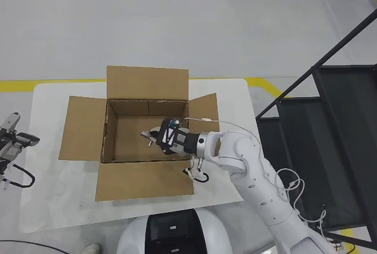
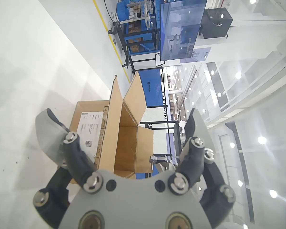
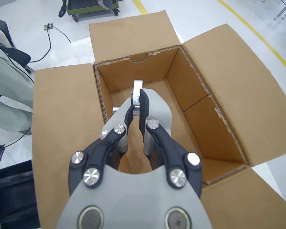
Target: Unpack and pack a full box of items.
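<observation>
— What sits beneath the right gripper (image 3: 138, 97)?

— The smooth white table (image 1: 49, 190). On it stands an open cardboard box (image 3: 143, 72), corrugated and brown, its four flaps folded outward and its rims ragged in places. The gripper hangs over the opening with bare box floor below its tips, and the walls stand well off on each side.

— And its grip?

— It is pinched together on a small shiny metal part (image 3: 137, 84). The part is flat with a rounded end that pokes past the black ribbed pads, and a short pin juts out sideways.

— The left gripper (image 2: 120, 120)?

— Its fingers are spread wide with nothing between them. It is out past the table's edge, and the box lies ahead of it, well apart.
</observation>
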Action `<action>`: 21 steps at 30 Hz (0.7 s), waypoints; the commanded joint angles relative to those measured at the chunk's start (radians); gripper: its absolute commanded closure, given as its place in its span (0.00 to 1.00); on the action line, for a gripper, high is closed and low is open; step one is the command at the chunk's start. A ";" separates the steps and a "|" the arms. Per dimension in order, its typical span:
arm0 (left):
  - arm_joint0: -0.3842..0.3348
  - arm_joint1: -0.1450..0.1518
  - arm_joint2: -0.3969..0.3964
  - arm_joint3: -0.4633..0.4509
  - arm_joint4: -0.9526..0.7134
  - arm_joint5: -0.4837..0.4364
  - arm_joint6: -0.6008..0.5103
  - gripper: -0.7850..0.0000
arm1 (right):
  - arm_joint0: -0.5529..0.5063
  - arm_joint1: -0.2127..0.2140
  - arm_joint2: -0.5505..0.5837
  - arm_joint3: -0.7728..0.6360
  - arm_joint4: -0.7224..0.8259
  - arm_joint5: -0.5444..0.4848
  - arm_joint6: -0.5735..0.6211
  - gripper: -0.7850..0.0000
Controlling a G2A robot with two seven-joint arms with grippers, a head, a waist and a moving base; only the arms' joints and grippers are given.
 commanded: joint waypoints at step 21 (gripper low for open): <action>0.000 0.000 0.000 0.000 0.000 0.000 0.000 0.00 | -0.674 0.073 0.720 -0.332 0.103 0.067 -0.278 1.00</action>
